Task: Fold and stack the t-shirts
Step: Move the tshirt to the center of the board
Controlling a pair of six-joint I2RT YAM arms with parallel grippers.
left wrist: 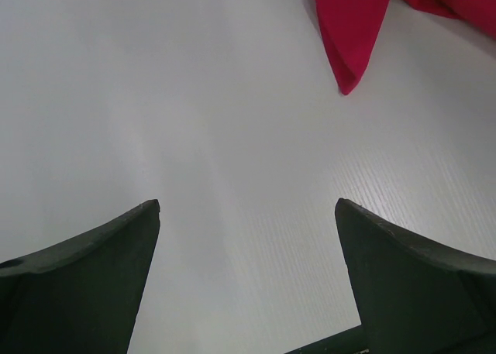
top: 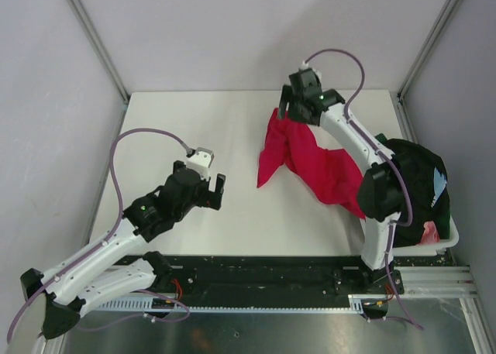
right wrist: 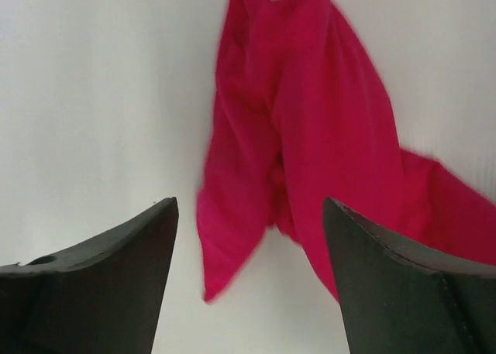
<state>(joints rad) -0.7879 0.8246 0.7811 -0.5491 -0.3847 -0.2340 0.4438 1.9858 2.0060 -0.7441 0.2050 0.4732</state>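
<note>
A bright red t-shirt (top: 302, 156) lies crumpled on the white table (top: 194, 122), stretching from centre-right toward the tub. My right gripper (top: 288, 110) hovers over its far end. In the right wrist view that gripper (right wrist: 248, 203) stands open and the red t-shirt (right wrist: 310, 122) shows blurred below it, free of both fingers. My left gripper (top: 208, 185) is over bare table to the left of the shirt. It is open (left wrist: 248, 204) with nothing between its fingers, and a corner of the red t-shirt (left wrist: 353, 29) shows ahead of it.
A white tub (top: 453, 234) at the table's right edge holds a black t-shirt (top: 415, 176), a bit of pink cloth (top: 428, 231) and a light blue patch (top: 439, 182). The right arm's elbow (top: 384, 191) leans beside it. Grey walls enclose the table.
</note>
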